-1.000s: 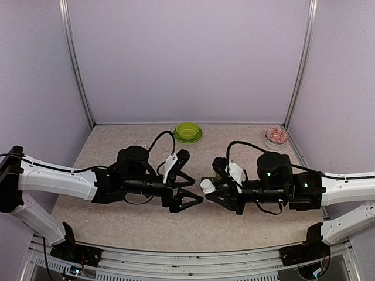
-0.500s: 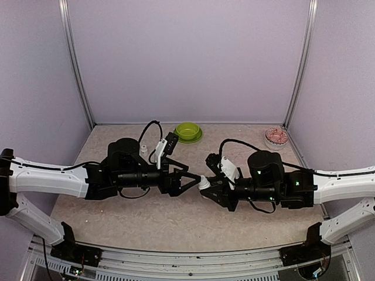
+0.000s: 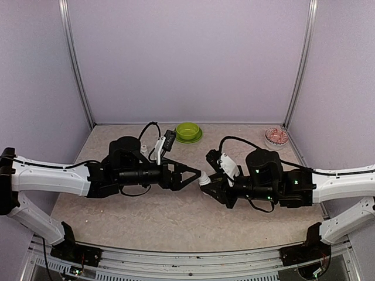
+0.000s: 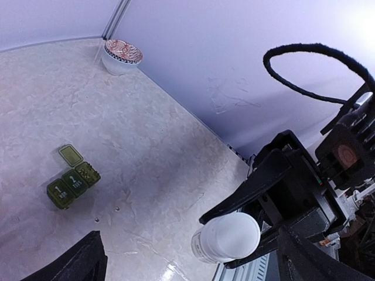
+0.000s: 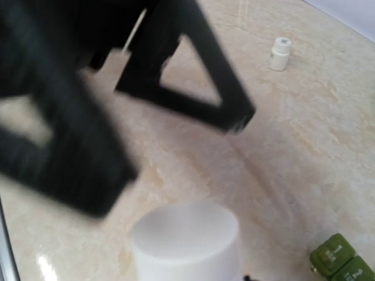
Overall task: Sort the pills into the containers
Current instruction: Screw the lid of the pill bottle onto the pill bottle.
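The left wrist view caught the pill box [image 4: 73,181], one lid up, probably pills [image 4: 117,208] loose beside it; overhead the right gripper [image 3: 208,183], clamping a white bottle [image 3: 204,179], hid it. The left gripper [image 3: 195,174] gaped empty.

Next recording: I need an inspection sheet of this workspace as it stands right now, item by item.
Surface: beige marbled tabletop.
Job's things: dark green pill box, one end lid open; two loose pills on the table beside it.
Clutter: lime green bowl; patterned bowl; small white bottle.
Grippers: left gripper open, at the cap end of the capped white bottle; right gripper shut on that bottle, off the table.
Cables: a black cable loops over each wrist.
Surroundings: pale lilac walls, metal corner posts; nothing else seen.
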{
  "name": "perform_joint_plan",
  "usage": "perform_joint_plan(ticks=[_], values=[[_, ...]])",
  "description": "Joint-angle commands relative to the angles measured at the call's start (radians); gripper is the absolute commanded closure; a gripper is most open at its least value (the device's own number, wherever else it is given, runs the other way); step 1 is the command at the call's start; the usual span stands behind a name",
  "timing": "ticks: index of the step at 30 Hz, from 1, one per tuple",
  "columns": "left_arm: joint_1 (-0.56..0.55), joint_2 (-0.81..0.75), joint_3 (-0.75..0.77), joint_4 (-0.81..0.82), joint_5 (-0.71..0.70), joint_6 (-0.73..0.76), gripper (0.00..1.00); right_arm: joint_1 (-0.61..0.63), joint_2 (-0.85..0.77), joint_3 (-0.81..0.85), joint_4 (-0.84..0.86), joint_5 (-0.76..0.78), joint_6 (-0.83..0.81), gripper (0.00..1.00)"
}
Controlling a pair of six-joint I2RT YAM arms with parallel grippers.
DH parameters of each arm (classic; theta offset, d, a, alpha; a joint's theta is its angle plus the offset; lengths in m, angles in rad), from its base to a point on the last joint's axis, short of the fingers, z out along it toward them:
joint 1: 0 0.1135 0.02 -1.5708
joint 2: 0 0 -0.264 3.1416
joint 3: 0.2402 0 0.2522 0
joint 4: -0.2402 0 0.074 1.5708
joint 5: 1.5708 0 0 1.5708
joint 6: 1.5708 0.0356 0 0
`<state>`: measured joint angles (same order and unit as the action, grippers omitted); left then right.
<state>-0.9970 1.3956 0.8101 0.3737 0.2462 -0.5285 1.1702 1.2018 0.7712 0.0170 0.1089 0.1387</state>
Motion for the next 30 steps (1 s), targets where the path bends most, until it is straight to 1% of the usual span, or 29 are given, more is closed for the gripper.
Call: perform_joint_plan(ticks=[1, 7, 9, 14, 19, 30], values=[[-0.024, 0.022, 0.005, 0.059, 0.011, -0.055, 0.01, -0.004, 0.022, 0.041, 0.010, 0.046, 0.063, 0.71], [-0.038, 0.000, -0.054, 0.214, 0.055, -0.096, 0.01, -0.004, 0.045, 0.054, 0.007, 0.052, 0.095, 0.70], [-0.044, -0.005, -0.062, 0.240, 0.064, -0.096, 0.01, -0.005, 0.047, 0.051, 0.005, 0.053, 0.098, 0.70], [-0.053, 0.011, -0.054, 0.243, 0.079, -0.093, 0.02, -0.004, 0.032, 0.037, 0.029, 0.036, 0.099, 0.70], [-0.064, 0.021, -0.055, 0.267, 0.098, -0.100, 0.02, -0.004, 0.034, 0.037, 0.020, 0.059, 0.101, 0.70], [-0.074, 0.039, -0.045, 0.257, 0.096, -0.098, 0.02, -0.005, 0.020, 0.027, 0.038, 0.049, 0.096, 0.70]])
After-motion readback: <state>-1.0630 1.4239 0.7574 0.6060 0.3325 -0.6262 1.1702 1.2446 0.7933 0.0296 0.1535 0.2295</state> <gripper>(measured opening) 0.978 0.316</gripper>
